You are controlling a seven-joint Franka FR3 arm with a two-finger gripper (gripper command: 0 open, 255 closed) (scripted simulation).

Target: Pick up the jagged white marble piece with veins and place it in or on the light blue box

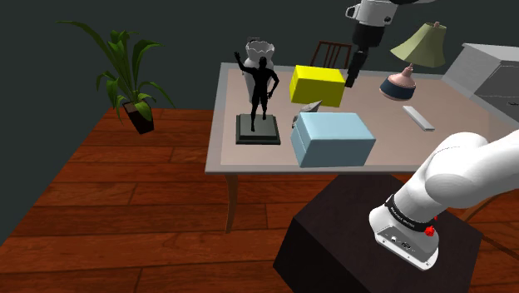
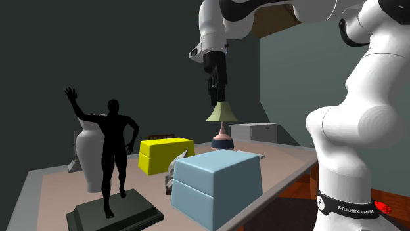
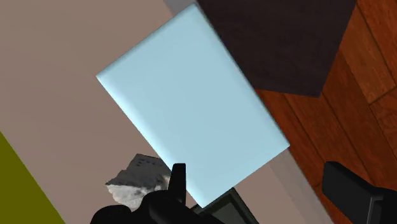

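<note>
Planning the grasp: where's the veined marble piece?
Shoulder view, near centre: the marble piece lies on the table between the yellow box and the light blue box.

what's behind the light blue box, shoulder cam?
A jagged grey-white veined piece pokes up behind the light blue box, in front of the yellow box. Its lower part is covered.

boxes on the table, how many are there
2. The light blue box sits at the table's near edge in the shoulder view. The yellow box lies just behind it, farther back. A smaller one could be hidden behind the black statue.
</note>
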